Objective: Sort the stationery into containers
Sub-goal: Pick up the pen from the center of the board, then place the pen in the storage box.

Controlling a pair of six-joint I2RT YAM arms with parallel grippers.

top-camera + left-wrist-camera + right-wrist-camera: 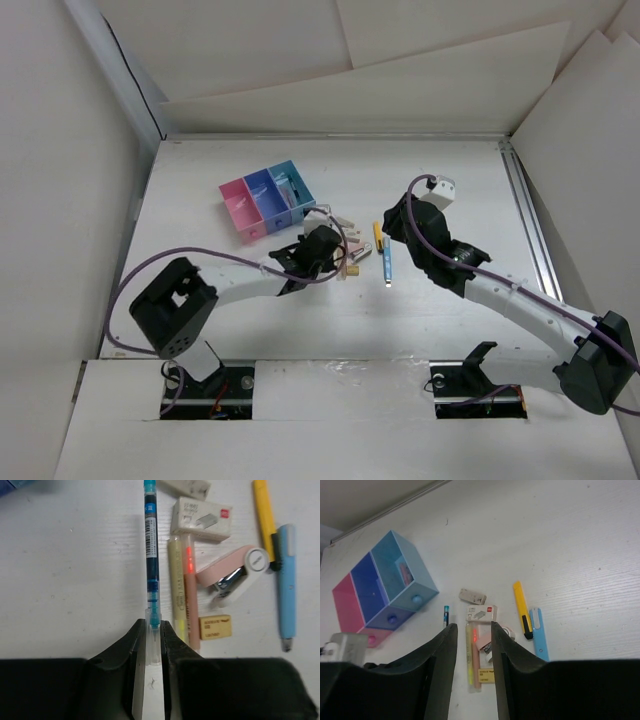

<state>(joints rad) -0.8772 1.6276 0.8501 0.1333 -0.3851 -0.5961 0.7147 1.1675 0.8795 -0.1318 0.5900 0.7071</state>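
The left claw (154, 632) is clamped on the near, see-through end of the blue pen (151, 555). The pen is held up off the table (75, 580) and points far. Its far tip is cut off by the picture edge.

Just right of it lie a yellow pen (175, 590) and a pink pen (190, 600), side by side. Further right are an eraser (215, 627), a stapler (232, 577) and a white box (200, 522).

The right claw (473, 626) hangs above the pile with its fingers apart, holding nothing.

The trays (426, 587) sit far left, apart from the pen.
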